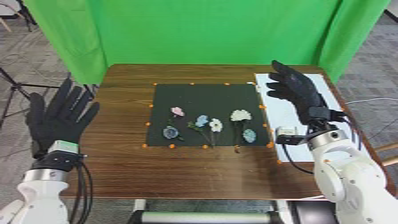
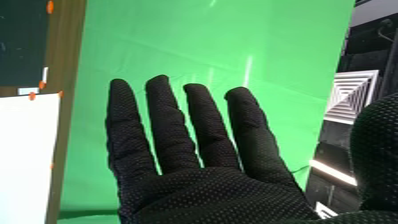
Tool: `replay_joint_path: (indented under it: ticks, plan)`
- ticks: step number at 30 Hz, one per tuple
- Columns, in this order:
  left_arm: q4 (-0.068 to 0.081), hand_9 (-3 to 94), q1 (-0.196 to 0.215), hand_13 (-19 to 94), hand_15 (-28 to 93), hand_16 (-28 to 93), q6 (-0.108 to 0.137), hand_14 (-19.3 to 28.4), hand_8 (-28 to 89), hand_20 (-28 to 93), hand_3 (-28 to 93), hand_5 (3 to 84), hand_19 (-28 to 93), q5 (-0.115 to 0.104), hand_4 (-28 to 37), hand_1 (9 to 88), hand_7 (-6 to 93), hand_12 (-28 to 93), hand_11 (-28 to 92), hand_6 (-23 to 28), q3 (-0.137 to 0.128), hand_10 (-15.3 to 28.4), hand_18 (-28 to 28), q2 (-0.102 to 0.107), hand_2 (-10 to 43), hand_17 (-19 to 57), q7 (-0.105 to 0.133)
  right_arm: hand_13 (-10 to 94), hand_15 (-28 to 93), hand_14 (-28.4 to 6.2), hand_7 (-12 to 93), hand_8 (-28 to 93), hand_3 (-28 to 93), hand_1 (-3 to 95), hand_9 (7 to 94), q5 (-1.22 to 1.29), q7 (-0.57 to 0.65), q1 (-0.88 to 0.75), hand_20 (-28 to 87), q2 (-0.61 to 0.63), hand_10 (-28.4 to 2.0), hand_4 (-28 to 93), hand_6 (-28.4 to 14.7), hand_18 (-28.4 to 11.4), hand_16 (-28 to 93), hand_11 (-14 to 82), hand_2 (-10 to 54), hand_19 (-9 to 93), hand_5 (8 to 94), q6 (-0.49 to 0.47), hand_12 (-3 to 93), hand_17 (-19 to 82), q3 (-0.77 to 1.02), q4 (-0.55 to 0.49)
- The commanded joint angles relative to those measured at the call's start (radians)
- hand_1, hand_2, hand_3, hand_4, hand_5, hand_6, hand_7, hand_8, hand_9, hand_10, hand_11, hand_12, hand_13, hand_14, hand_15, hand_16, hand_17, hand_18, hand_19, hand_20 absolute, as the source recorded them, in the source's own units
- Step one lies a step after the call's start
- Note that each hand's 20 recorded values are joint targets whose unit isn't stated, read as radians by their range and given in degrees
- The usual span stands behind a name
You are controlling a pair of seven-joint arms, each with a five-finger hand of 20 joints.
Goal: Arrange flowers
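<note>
Flowers (image 1: 240,115), 1 pink, rest blue/wht, on dk mat (image 1: 209,94)

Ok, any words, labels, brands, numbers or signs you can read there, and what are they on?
None that I can read.
Green-and-white patch at the left wrist: any print is too small to read.
Small pale box by the right forearm: the same.
Black mat and white sheet: no lettering I can make out.
</note>
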Motion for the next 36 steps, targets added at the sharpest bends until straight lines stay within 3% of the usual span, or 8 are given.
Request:
replay_joint_path:
  ticks: [1, 6, 11, 13, 22, 28, 32, 36]
  plan:
    - [-0.010, 26.5, 0.000, 16, 19, -7, 0.002, 8.7, -11, 9, 60, 30.2, 27, -0.009, -28.3, 23.1, 10.6, 7, 10, 3.0, 0.002, 9.7, 12.3, 0.001, 13.0, -4.9, 0.013, 31, 15, -16.9, 8, -9, 77, 3.3, 38.3, -0.005, 0.008, -0.020, 20, 0.001, -14.3, -28, -3.1, -19.6, 20, 3.6, 10.7, 35, 34.3, -0.022, 11.4, 14, 0.016, -0.011]
    - [-0.005, 26.6, -0.013, 16, 19, -7, -0.001, 8.8, -10, 9, 60, 30.4, 27, -0.006, -28.3, 23.1, 10.6, 7, 11, 3.0, 0.011, 9.7, 12.3, 0.002, 13.0, -5.0, 0.006, 31, 15, -17.0, 8, -9, 77, 4.0, 38.6, -0.008, 0.004, -0.023, 20, 0.002, -14.0, -28, -3.1, -19.7, 20, 3.8, 10.3, 35, 34.5, -0.027, 11.5, 14, 0.021, -0.014]
    - [-0.006, 26.7, -0.007, 16, 19, -7, -0.006, 8.9, -11, 9, 61, 30.4, 28, 0.008, -28.3, 22.9, 10.8, 7, 10, 2.9, 0.006, 9.7, 12.6, -0.005, 12.9, -5.2, -0.017, 32, 15, -17.0, 8, -9, 77, 4.4, 38.8, -0.008, 0.010, -0.045, 20, -0.005, -14.3, -28, -3.2, -19.8, 20, 3.8, 10.2, 35, 34.4, -0.029, 11.6, 14, 0.035, -0.024]
    - [-0.010, 26.7, -0.002, 16, 19, -7, 0.002, 8.9, -11, 9, 61, 30.4, 28, 0.007, -28.3, 22.8, 10.8, 7, 10, 2.9, 0.007, 9.7, 12.6, 0.001, 13.0, -5.2, -0.008, 32, 15, -17.0, 8, -9, 77, 4.4, 38.8, -0.010, 0.008, -0.043, 20, -0.007, -13.9, -28, -3.1, -19.8, 20, 3.8, 10.2, 35, 33.8, -0.038, 11.6, 14, 0.036, -0.021]
    - [-0.009, 26.9, -0.006, 16, 19, -7, -0.001, 8.9, -11, 9, 62, 30.5, 28, 0.006, -28.3, 22.5, 11.0, 7, 11, 3.0, 0.006, 9.7, 12.7, 0.002, 12.7, -5.4, -0.019, 32, 16, -17.0, 8, -8, 78, 4.8, 39.1, -0.013, 0.010, -0.050, 20, -0.012, -13.5, -28, -3.2, -19.8, 20, 3.9, 9.9, 35, 33.6, -0.040, 11.8, 15, 0.038, -0.025]
    - [-0.014, 26.8, 0.000, 16, 19, -6, 0.005, 9.3, -11, 9, 62, 30.6, 28, 0.000, -28.3, 22.8, 11.0, 7, 11, 3.0, 0.003, 9.7, 12.8, 0.003, 12.6, -5.5, -0.012, 32, 16, -17.1, 8, -8, 78, 4.7, 39.3, -0.022, 0.013, -0.041, 20, -0.017, -13.9, -28, -3.2, -19.9, 20, 4.0, 9.8, 35, 33.5, -0.066, 11.9, 14, 0.034, -0.023]
    - [-0.013, 26.0, -0.001, 16, 19, -6, 0.006, 9.4, -10, 9, 62, 30.6, 28, 0.002, -28.3, 22.9, 10.9, 7, 10, 2.9, 0.000, 9.4, 13.0, -0.002, 12.4, -5.7, -0.028, 33, 16, -17.0, 8, -8, 78, 4.8, 39.3, -0.023, 0.012, -0.043, 20, -0.015, -13.9, -28, -3.3, -20.0, 20, 4.0, 9.7, 35, 33.4, -0.064, 12.0, 14, 0.033, -0.025]
    - [-0.015, 25.6, 0.000, 16, 19, -6, 0.002, 9.3, -10, 9, 62, 30.5, 28, 0.003, -28.3, 22.9, 10.9, 7, 10, 2.9, 0.000, 9.3, 13.1, -0.003, 12.3, -5.8, -0.027, 33, 16, -17.0, 8, -8, 78, 4.8, 39.4, -0.017, 0.013, -0.041, 20, -0.017, -13.9, -28, -3.2, -20.0, 20, 4.0, 9.6, 35, 33.4, -0.057, 12.0, 14, 0.032, -0.023]
